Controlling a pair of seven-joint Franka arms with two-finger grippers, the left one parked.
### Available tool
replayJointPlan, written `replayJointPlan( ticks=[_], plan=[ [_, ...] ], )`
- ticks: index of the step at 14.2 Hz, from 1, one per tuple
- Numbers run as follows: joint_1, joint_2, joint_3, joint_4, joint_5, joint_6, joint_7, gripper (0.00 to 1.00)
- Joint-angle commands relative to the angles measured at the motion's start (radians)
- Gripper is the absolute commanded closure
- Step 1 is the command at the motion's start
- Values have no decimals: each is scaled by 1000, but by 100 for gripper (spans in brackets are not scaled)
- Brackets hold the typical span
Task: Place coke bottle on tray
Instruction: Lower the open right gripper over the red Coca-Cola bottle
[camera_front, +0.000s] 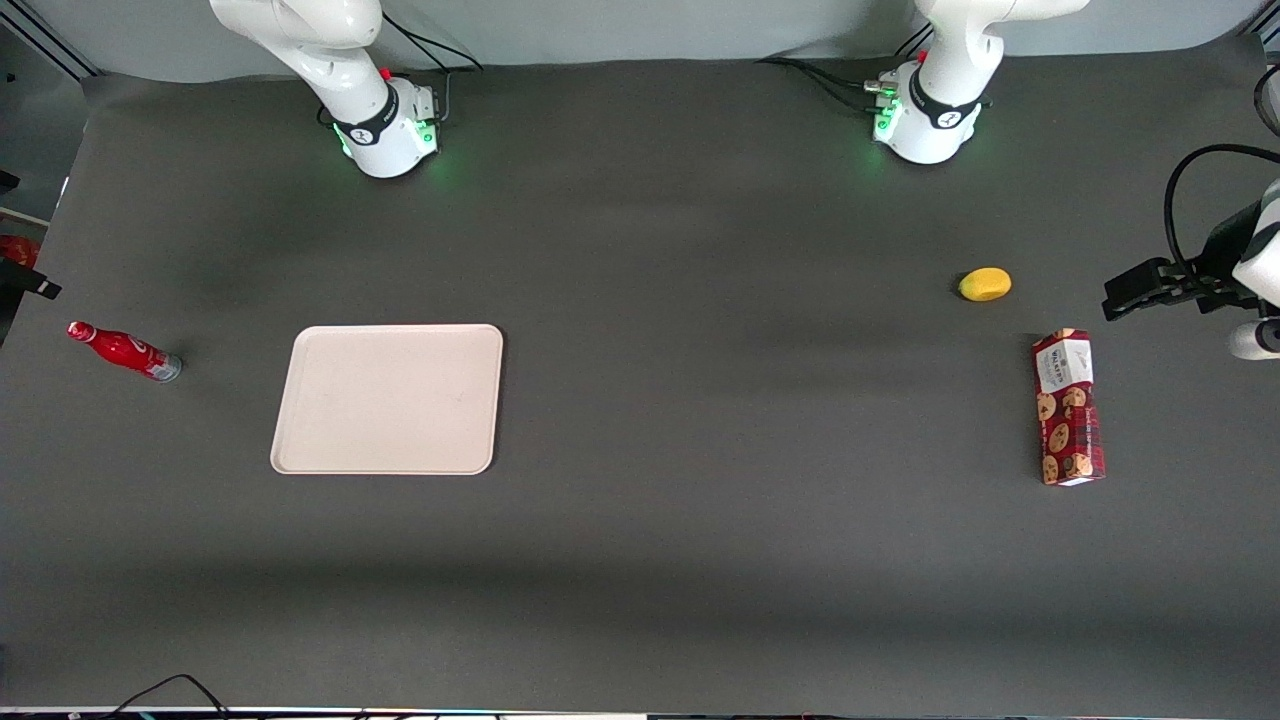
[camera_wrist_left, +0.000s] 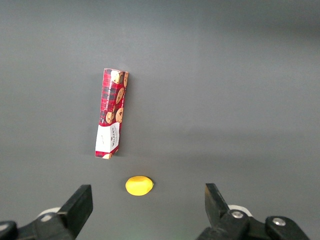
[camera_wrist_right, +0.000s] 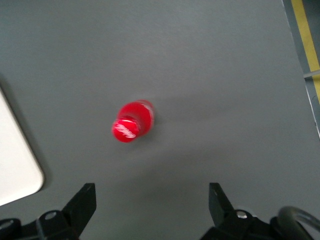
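Note:
The coke bottle (camera_front: 125, 350) is small and red with a red cap and a silvery base. It stands on the dark table toward the working arm's end, apart from the tray. The cream-beige tray (camera_front: 388, 398) lies flat beside it, nearer the table's middle, with nothing on it. My right gripper (camera_front: 30, 283) shows only partly at the picture's edge, above the table near the bottle. In the right wrist view the gripper (camera_wrist_right: 152, 192) is open and empty, looking down on the bottle's cap (camera_wrist_right: 126, 128). A corner of the tray (camera_wrist_right: 15, 170) shows there too.
A red cookie box (camera_front: 1068, 407) and a small yellow fruit (camera_front: 985, 284) lie toward the parked arm's end of the table. Both also show in the left wrist view, the box (camera_wrist_left: 111, 113) and the fruit (camera_wrist_left: 138, 185). The table's edge (camera_wrist_right: 300, 60) runs close to the bottle.

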Motion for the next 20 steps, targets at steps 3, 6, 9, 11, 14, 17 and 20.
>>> replayJointPlan(
  ticks=[3, 6, 9, 11, 14, 17, 20],
  plan=[
    [-3, 78, -10, -18, 118, 90, -58, 0],
    [1, 135, -8, -11, 155, 119, -92, 0],
    [9, 162, -4, -6, 155, 148, -94, 0],
    [9, 181, -2, -6, 156, 171, -94, 0],
    [8, 192, -2, -8, 185, 177, -94, 0],
    [11, 204, 1, -6, 198, 176, -92, 0],
    [15, 202, 50, 17, 212, 151, -59, 0]
  ],
)
